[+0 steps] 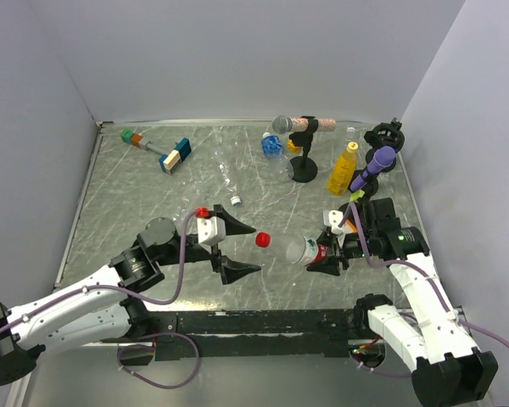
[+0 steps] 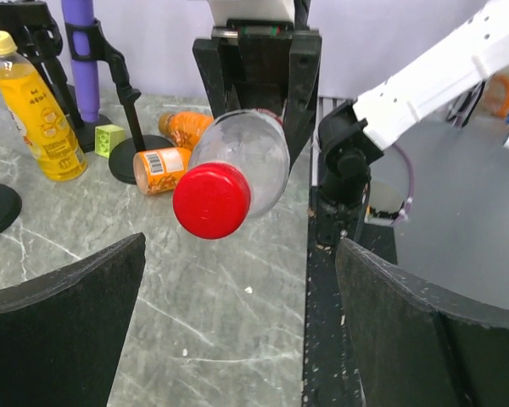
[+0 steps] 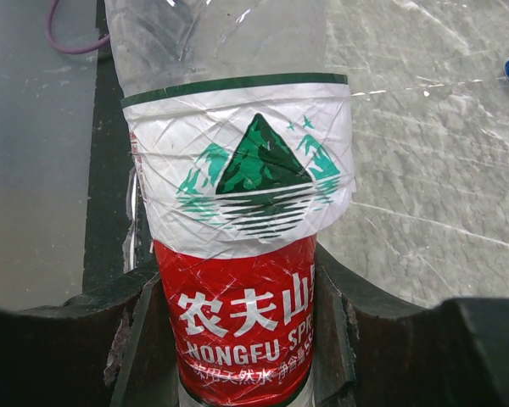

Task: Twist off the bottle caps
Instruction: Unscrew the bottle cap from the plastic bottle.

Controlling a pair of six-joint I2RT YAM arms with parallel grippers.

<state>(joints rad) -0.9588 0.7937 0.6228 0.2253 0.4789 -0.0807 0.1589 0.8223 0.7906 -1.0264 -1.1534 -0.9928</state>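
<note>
My right gripper [image 1: 331, 254] is shut on the red-labelled end of a clear bottle [image 1: 295, 248] and holds it level above the table, neck pointing left. The red cap [image 1: 262, 240] is on the neck. My left gripper [image 1: 238, 247] is open, one finger on each side just short of the cap, not touching it. In the left wrist view the cap [image 2: 212, 200] faces the camera, above and ahead of the open gripper [image 2: 242, 254]. In the right wrist view the bottle [image 3: 246, 212] is clamped at the gripper [image 3: 242, 339].
A yellow bottle [image 1: 343, 170], blue-labelled bottle [image 1: 272, 146], grey microphone [image 1: 282, 125] and purple microphone [image 1: 382, 159] stand at the back right. Two orange bottles [image 2: 161, 170] lie by the purple microphone's stand. A blue-and-tan block [image 1: 174, 157] lies back left. A clear bottle with a white cap [image 1: 236, 202] lies mid-table.
</note>
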